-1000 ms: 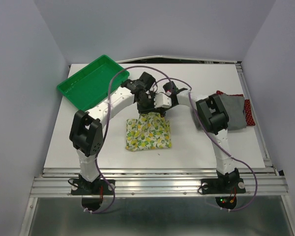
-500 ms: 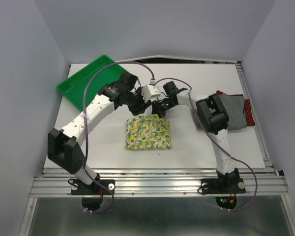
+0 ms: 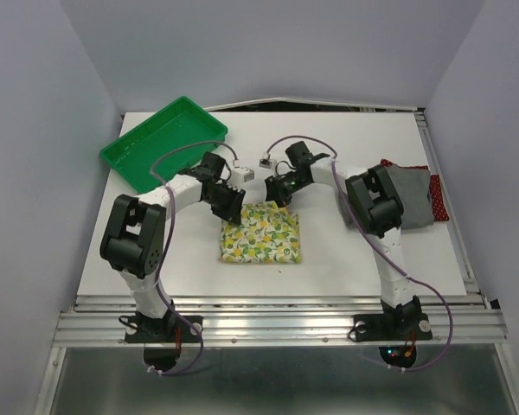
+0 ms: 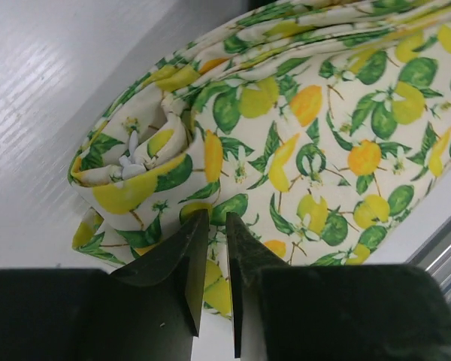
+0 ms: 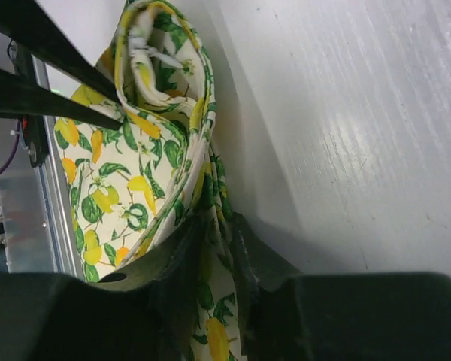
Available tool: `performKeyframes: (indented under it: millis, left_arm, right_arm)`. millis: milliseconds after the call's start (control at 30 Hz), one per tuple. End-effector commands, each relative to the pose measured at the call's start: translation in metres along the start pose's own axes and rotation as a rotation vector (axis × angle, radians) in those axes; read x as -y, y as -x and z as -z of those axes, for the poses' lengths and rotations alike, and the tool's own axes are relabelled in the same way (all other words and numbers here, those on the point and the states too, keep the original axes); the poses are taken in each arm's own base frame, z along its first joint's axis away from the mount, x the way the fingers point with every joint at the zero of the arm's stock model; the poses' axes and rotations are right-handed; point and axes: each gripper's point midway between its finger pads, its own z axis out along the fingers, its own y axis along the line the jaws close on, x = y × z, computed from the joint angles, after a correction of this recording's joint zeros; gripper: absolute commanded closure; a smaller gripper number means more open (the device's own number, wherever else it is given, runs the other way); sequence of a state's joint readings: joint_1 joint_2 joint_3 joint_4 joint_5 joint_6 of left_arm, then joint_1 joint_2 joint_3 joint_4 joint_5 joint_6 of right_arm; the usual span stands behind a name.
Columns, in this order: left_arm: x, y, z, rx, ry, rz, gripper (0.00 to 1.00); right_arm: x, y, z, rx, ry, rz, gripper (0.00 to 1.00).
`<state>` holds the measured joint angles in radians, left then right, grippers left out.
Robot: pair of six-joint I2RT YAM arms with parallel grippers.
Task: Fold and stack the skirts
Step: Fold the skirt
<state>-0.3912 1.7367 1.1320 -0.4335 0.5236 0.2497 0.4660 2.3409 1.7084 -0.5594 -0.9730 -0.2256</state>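
Pinched lemon skirt edge with right gripper. Held left gripper nearly closed at far left corner, hold unclear. Noted long axis spanning gripper to gripper, cloth ahead of both.

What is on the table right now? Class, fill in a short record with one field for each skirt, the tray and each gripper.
lemon skirt: folded, lying flat mid-table
grey skirt: lying on the dark red skirt, at the right edge
green tray: far left corner
left gripper: jaws nearly closed at the lemon skirt's far left corner; grip unclear
right gripper: shut on the lemon skirt's folded edge, near the middle of its far side
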Motion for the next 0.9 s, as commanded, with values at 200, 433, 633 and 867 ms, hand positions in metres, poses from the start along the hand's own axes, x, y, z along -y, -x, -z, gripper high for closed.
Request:
performKeyframes:
  millis: [200, 433, 633, 867]
  left_arm:
    - [-0.015, 0.015, -0.002, 0.068, -0.069, 0.132, 0.62]
    - [0.018, 0.072, 0.076, 0.311, 0.138, -0.207, 0.45]
    - [0.087, 0.009, 0.041, 0.173, 0.311, -0.672, 0.43]
    - [0.128, -0.023, 0.001, 0.105, 0.357, -0.921, 0.43]
  right_arm:
    - [0.023, 0.055, 0.051, 0.083, -0.294, 0.072, 0.51]
    - [0.024, 0.113, 0.125, 0.273, -0.423, 0.006, 0.3]
    - [-0.012, 0.104, 0.159, 0.345, -0.465, -0.115, 0.15]
    - [-0.04, 0.034, 0.154, 0.315, -0.444, -0.386, 0.0]
